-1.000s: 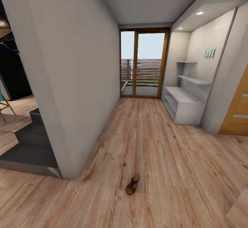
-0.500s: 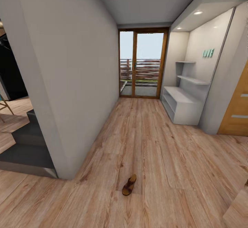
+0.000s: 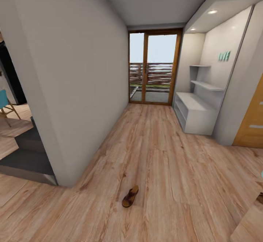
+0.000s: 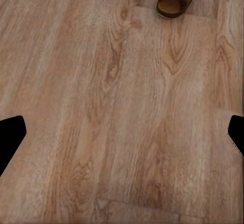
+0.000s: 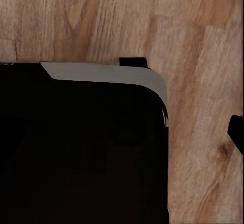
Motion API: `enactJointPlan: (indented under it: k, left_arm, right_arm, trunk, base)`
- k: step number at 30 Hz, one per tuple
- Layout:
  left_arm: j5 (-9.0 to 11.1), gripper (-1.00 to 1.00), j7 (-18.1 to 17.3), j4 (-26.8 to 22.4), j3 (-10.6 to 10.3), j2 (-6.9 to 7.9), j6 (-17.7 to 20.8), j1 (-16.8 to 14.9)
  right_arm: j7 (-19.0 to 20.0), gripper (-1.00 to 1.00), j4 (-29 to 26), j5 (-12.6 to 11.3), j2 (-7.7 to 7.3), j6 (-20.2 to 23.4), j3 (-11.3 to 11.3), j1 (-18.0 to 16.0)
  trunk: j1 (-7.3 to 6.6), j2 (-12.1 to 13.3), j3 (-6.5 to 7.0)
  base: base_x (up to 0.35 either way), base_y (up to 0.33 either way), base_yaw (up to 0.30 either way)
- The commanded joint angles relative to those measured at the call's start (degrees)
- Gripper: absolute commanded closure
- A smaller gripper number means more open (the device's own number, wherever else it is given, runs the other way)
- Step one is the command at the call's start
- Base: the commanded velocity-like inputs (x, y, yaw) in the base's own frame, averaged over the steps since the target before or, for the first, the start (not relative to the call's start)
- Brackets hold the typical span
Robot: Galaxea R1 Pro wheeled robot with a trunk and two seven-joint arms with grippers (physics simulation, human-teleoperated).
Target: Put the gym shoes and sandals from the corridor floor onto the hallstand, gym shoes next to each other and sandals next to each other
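Head faces down corridor; wrists well above floor [image 4: 122, 132].

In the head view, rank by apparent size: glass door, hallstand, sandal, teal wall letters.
1. glass door
2. hallstand
3. sandal
4. teal wall letters

The last two look close; the sandal's nearness inflates it.

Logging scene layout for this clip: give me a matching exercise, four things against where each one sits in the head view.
Things:
1. sandal
2. shoe rack
3. glass door
4. blue chair

Places:
A. far end of the corridor
B. on the floor, near the camera
C. against the right wall, under two shelves
D. past the wall at the left edge

Pairs: 1-B, 2-C, 3-A, 4-D
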Motion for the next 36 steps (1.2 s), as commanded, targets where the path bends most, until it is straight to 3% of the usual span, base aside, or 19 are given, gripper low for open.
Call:
enactJointPlan:
  k: [1,9,36]
  left_arm:
    - [0.0,-1.00,0.0,0.1,-0.1,0.00,-0.2,0.0]
    - [0.0,-1.00,0.1,0.1,0.0,0.00,-0.2,0.0]
    - [0.1,-1.00,0.1,0.1,0.1,0.08,-0.2,0.0]
  right_arm:
    - [0.0,-1.00,0.0,0.0,-0.01,-0.2,0.0,0.0]
    - [0.0,-1.00,0.0,0.0,-0.01,-0.2,0.0,0.0]
    - [0.0,-1.00,0.0,0.0,0.06,-0.2,0.0,0.0]
  trunk:
    - [0.00,0.0,-0.06]
    - [0.00,0.0,-0.06]
    - [0.00,0.0,-0.06]
  base:
    - [0.000,-0.325,0.267]
    - [0.000,-0.146,0.281]
    - [0.000,-0.004,0.287]
